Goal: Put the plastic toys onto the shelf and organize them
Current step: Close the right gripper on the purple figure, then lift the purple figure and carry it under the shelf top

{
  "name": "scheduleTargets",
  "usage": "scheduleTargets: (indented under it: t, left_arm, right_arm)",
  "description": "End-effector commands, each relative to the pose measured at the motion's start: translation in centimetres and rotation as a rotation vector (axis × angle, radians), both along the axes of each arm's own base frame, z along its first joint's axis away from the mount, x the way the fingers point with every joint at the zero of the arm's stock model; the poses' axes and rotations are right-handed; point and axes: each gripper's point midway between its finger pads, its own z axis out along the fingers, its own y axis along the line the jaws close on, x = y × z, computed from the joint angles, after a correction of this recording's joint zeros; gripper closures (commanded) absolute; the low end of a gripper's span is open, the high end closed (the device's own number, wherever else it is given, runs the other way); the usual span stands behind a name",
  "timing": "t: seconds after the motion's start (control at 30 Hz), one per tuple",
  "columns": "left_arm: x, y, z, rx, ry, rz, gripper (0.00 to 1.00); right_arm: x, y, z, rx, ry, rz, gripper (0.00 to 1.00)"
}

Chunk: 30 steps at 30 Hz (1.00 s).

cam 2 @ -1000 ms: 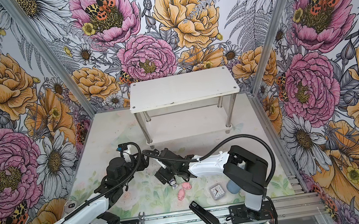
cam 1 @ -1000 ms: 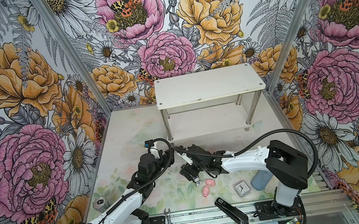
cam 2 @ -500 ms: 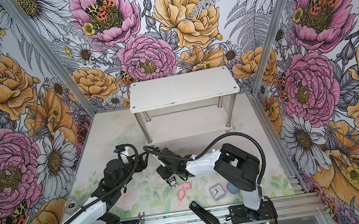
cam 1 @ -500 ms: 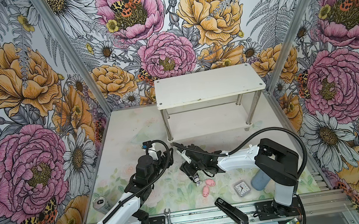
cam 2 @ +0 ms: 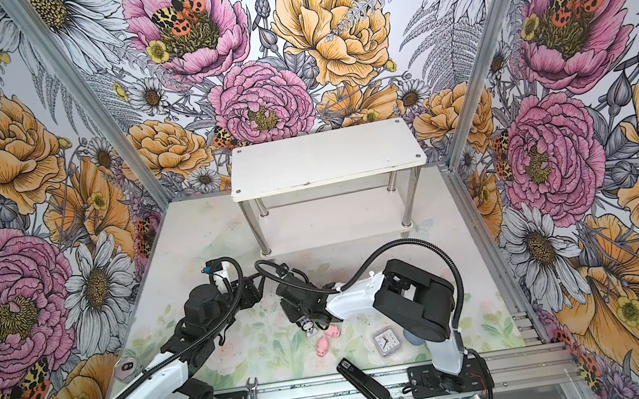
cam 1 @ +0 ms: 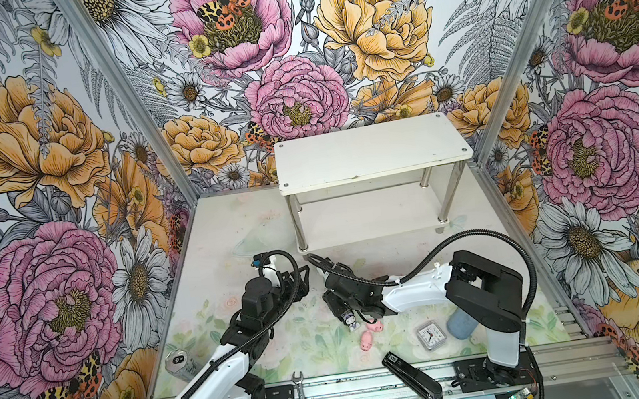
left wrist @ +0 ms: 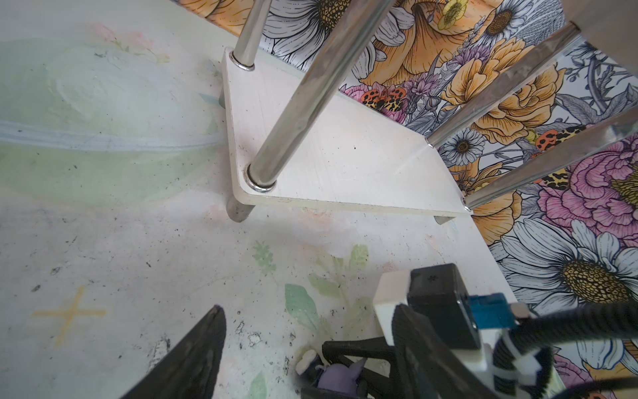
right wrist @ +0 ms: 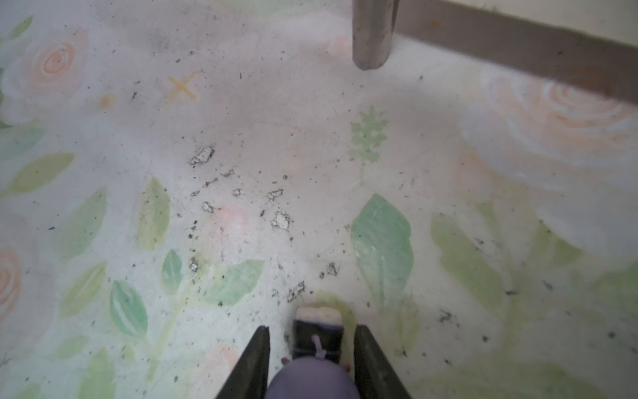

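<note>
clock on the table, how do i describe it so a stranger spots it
From the white shelf at the back, come forward to the table's front edge. The clock lies there between two pink pigs and a blue object. It alone is square, with a white dial and black hands.

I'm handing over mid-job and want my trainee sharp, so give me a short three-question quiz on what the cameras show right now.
1. True or false: a toy already stands on the shelf.
2. Whose fingers flank the black-purple figurine? A) the left arm's B) the right arm's C) neither's
3. How many pink pigs lie in view on the mat in both top views?
Key: 1 false; 2 B; 3 two.
</note>
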Motion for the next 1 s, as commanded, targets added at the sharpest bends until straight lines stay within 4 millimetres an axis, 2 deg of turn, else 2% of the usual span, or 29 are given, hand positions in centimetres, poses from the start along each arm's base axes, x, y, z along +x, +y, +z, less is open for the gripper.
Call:
scheduleTargets:
  t: [0.0,0.13,0.3,0.47,0.7,0.83,0.97]
  left_arm:
    - [-0.5,-0.2,-0.6,-0.016,0.045,-0.017,0.23]
    - [-0.7,0.2,-0.8,-0.013,0.056,0.005,0.24]
    - [-0.7,0.6,-0.9,-0.014,0.038,0.024,0.24]
    - [-0.8,0.7,-1.2,0.003,0.027,0.022,0.25]
    - [-0.6,0.8,-1.3,0.013,0.020,0.026,0.24]
    - [-0.6,1.0,-1.5,0.026,0.025,0.033,0.24]
    - [-0.6,1.2,-1.4,0.037,0.020,0.040,0.24]
  right_arm:
    - [1.9,-0.7,3.0,-0.005,-0.088,-0.144,0.83]
    - [3.9,-1.9,5.6,-0.018,-0.174,-0.252,0.86]
    - [7.9,-3.0,9.6,-0.012,-0.242,-0.367,0.87]
    - [11.9,-4.3,11.3,0.025,-0.259,-0.453,0.87]
    - [16.3,-4.8,11.7,0.044,-0.263,-0.500,0.87]
    - [17.7,-3.7,11.4,0.054,-0.261,-0.497,0.87]
    - [18.5,-2.6,10.1,0.063,-0.238,-0.493,0.87]
